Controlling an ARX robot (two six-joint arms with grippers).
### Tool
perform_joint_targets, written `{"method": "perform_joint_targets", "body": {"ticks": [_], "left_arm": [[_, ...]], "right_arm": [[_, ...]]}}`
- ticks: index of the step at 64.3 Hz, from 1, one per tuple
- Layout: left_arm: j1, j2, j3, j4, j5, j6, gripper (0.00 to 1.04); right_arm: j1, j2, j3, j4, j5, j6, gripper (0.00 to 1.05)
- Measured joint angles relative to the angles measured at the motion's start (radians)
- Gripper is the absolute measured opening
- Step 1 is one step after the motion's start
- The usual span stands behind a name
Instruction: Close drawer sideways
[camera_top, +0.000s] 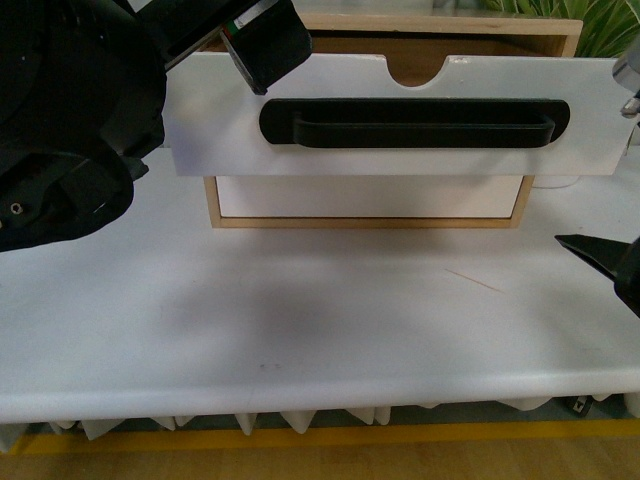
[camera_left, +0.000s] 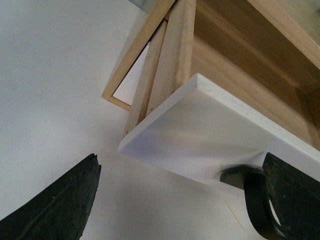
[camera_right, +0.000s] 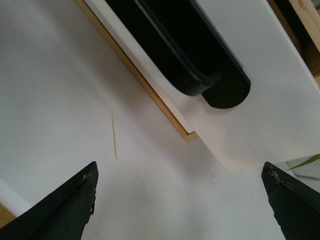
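The left gripper (camera_left: 181, 162) was seen with its jaws spread wide, nothing held between them. The end corner of the drawer (camera_top: 230, 110) lay in the gap; contact with it could not be told. In the front view one dark finger (camera_top: 265, 45) was set at the upper left of the frame, over the top left corner of the white front. The bulky left arm was angled in from the left edge.

The right gripper (camera_right: 180, 167) was likewise parted and empty, low at the right edge, apart from the drawer.

The drawer stood pulled out of the cabinet (camera_top: 214, 205), its handle (camera_top: 415, 122) at upper centre. The step was judged to be the approach. A finger's side would next need to be laid against the front and pushed squarely toward the cabinet.
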Motion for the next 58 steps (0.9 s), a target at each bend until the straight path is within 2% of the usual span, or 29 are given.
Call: {"method": "perform_joint_targets", "body": {"ticks": [26, 58], "left_arm": [[0.026, 0.033, 0.018, 0.013, 0.026, 0.003, 0.99], [0.061, 0.138, 0.105, 0.047, 0.095, 0.021, 0.99]], "right_arm": [[0.035, 0.096, 0.085, 0.016, 0.016, 0.0, 0.96], [0.037, 0.223, 0.21, 0.013, 0.015, -0.013, 0.96]]}}
